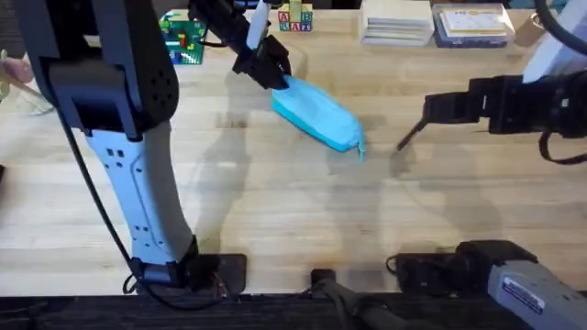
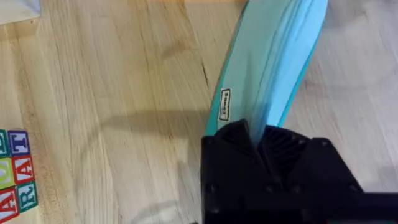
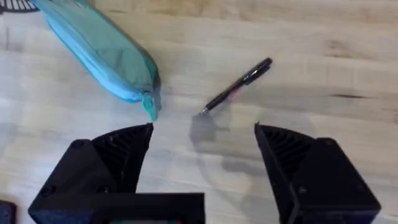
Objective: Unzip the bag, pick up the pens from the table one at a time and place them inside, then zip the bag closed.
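The light blue bag (image 1: pixel 316 115) lies slantwise on the table (image 1: pixel 275 211), its teal zipper pull (image 1: pixel 359 149) at the near right end. My left gripper (image 1: pixel 269 71) is shut on the bag's far left end; in the left wrist view its fingers (image 2: pixel 256 134) pinch the blue fabric (image 2: pixel 273 56). A black pen (image 1: pixel 410 136) lies just right of the pull. My right gripper (image 1: pixel 431 108) hovers open over the pen. In the right wrist view the pen (image 3: pixel 239 84) lies ahead between the spread fingers (image 3: pixel 202 134), with the bag (image 3: pixel 99 50) and pull (image 3: pixel 151 106) beside it.
Green toy bricks (image 1: pixel 179 37), alphabet blocks (image 1: pixel 295 16) and two clear lidded boxes (image 1: pixel 396 20) (image 1: pixel 472 23) line the far edge. The alphabet blocks (image 2: pixel 15 168) also sit near the left gripper. Bare wood stretches across the near half of the table.
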Motion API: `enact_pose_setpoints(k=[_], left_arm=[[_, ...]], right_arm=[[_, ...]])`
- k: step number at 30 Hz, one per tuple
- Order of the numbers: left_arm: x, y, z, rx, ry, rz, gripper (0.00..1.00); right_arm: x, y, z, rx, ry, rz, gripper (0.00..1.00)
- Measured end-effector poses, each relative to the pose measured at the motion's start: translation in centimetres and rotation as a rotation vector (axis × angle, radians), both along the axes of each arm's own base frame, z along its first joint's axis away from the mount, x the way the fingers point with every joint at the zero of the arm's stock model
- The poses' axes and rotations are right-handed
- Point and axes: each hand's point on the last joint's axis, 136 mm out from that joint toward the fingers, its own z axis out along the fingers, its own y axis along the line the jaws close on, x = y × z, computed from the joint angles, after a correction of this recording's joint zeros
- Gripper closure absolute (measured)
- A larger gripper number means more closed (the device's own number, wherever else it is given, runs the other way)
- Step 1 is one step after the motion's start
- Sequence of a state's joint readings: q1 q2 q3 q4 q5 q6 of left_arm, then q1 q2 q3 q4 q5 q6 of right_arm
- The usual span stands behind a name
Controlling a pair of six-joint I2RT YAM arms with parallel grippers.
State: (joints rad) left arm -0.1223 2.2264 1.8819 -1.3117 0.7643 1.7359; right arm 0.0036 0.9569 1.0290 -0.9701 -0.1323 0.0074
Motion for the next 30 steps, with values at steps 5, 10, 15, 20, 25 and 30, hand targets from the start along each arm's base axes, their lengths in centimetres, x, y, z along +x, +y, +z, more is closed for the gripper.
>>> enact_pose_setpoints(k=[5,10,15,20,25,30], left_arm=[[0.0,0.0,0.0,0.0,0.0,0.0,0.958],[0.0,0.0,0.0,0.0,0.0,0.0,0.958],[0.0,0.0,0.0,0.0,0.0,0.0,0.958],[0.0,0.0,0.0,0.0,0.0,0.0,0.958],[0.0,0.0,0.0,0.0,0.0,0.0,0.958],[0.0,0.0,0.0,0.0,0.0,0.0,0.958]], right_arm=[[-0.2,1.0,0.1,0.041,0.002,0.043,0.004],[-0.5,1.7,-1.4,0.077,0.031,0.068,0.004],[-0.6,2.7,-3.2,0.128,0.047,0.098,0.005],[-0.7,3.4,-4.8,0.167,0.06,0.122,0.005],[-0.9,4.1,-6.0,0.203,0.065,0.144,0.005],[-0.8,4.3,-7.2,0.208,0.101,0.165,0.005]])
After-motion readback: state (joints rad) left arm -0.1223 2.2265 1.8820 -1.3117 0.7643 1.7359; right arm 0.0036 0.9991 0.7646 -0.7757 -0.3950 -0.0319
